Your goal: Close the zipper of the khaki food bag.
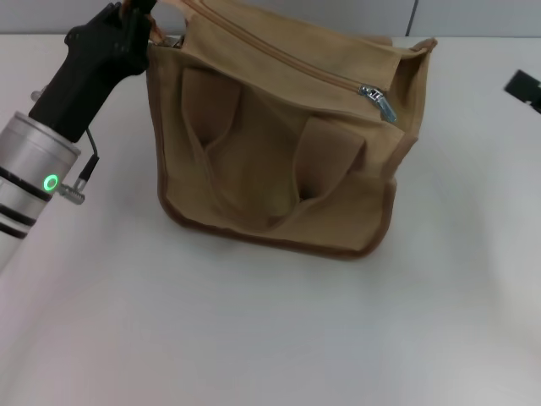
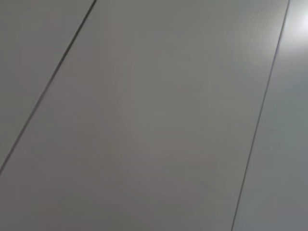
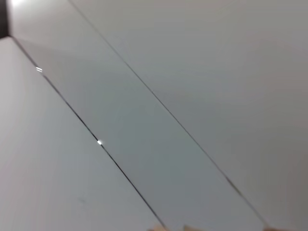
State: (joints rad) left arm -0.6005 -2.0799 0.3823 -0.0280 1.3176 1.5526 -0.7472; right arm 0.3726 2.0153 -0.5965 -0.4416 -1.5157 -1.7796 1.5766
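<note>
From the head view, the khaki food bag (image 1: 279, 152) sits on a white table (image 1: 254, 338), filling the upper centre of the scene with its two wide handles (image 1: 254, 161) hanging down its near face. The zipper (image 1: 287, 55) runs along the bag's top from about 11 o'clock toward 3 o'clock, and its silver pull tab (image 1: 380, 103) rests at the 3 o'clock end, near the bag's corner; the teeth behind it look joined, which suggests the closing stroke is largely or wholly done, though the far end at 11 o'clock is hidden behind the arm. The left gripper (image 1: 135, 17) is at the bag's 10 o'clock corner, at or just beside the fabric; its fingers are cut off by the picture's edge, so whether it holds the bag cannot be told. The right gripper (image 1: 524, 89) shows only as a dark sliver at 3 o'clock, well apart from the bag, its state unreadable. The left wrist view shows only pale wall panels (image 2: 154, 115) with thin seams. The right wrist view shows similar panels, with no fingers or bag to judge by.
</note>
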